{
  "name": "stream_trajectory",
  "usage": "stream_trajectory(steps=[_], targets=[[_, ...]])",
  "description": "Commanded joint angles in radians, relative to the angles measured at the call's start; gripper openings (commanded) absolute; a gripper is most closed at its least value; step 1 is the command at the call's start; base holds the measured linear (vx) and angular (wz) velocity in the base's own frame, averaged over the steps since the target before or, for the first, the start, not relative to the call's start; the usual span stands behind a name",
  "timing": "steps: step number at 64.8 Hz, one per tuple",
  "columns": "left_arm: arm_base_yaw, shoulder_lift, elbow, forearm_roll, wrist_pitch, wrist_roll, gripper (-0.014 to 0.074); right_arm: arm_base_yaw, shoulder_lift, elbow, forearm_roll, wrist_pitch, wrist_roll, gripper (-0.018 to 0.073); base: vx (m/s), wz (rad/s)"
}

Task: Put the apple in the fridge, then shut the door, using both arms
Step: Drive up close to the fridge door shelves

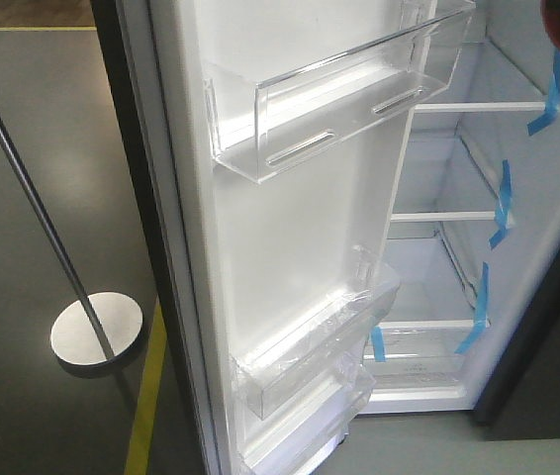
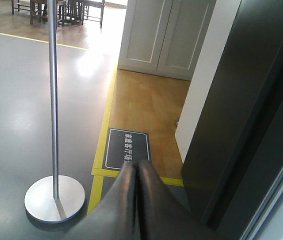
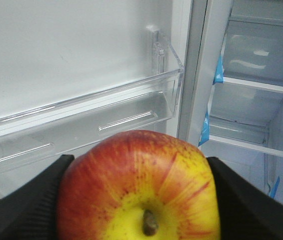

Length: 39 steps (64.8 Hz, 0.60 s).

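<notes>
Staged home set in a test hall
Yellow tape (image 2: 103, 131) edges wood flooring (image 2: 146, 110) by a white panelled cabinet (image 2: 169, 35) and the fridge (image 1: 428, 168); polished grey floor (image 2: 16, 110) and a metal stand (image 2: 54, 199) lie alongside.

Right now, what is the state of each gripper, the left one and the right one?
Left gripper: shut, fingers pressed together, holding nothing.
Right gripper: shut on the apple.
</notes>
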Motion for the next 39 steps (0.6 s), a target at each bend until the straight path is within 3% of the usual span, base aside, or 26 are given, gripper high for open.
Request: stream_trajectory(steps=[1,39], targets=[[-0.001,-0.016,-0.017,0.000,-0.073,-0.009,-0.0006,0.000,-0.017,-0.030,0.019,-0.073,-0.008,0.0101,0.03,0.00],[-0.001,-0.016,-0.017,0.000,-0.073,-0.009,-0.0006,0.000,-0.017,-0.030,0.019,-0.073,-0.008,0.0101,0.02,0.00]])
